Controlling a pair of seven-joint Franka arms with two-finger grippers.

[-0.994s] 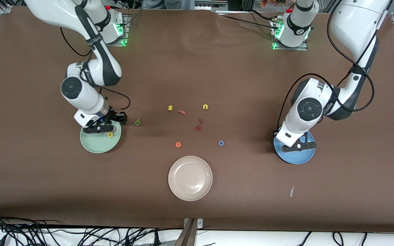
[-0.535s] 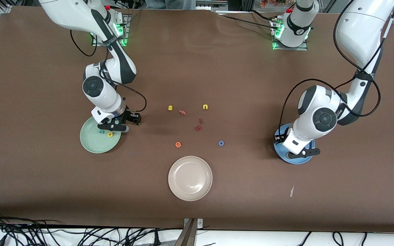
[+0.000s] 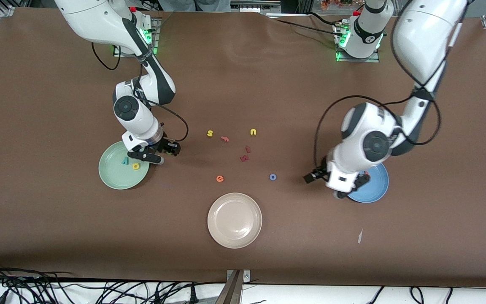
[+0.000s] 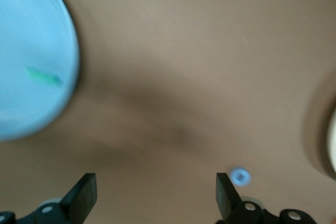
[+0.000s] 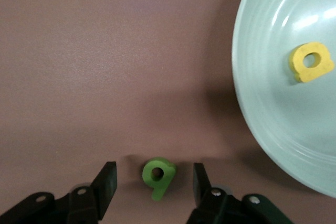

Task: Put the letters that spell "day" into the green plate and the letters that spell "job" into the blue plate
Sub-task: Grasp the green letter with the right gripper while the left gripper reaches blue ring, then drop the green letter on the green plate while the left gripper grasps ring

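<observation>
On the brown tabletop [image 3: 243, 76], toward the right arm's end: green plate [image 3: 112, 177], holding teal y [image 3: 124, 160] and yellow a [image 3: 136, 166]. Green d [image 5: 159, 176] flat on bare tabletop just beside that plate's rim, apart from it, framed between the fingers of the right claw [image 5: 155, 182] — jaws parted, touching nothing, low over the d. Right arm bent down from its base, wrist over the plate's edge.

Toward the left arm's end: blue plate [image 3: 376, 188], partly covered by the left arm's wrist; one teal letter [image 4: 44, 76] on it in the left wrist view, blurred, likely the j. Left claw [image 4: 155, 198] up over bare tabletop beside the plate's rim, jaws wide apart, empty. Left arm folded low, forearm arching over the plate.

Mid-tabletop, well apart from both plates: blue o [image 3: 273, 177], alone, open room all round. Farther from the front camera — loose cluster of yellow s [image 3: 210, 133], pink f [image 3: 225, 138], yellow u [image 3: 253, 132], two reddish letters [image 3: 245, 158] close together, shapes not readable. Orange e [image 3: 220, 178] near the o. Beige plate [image 3: 234, 220] nearest the front camera.
</observation>
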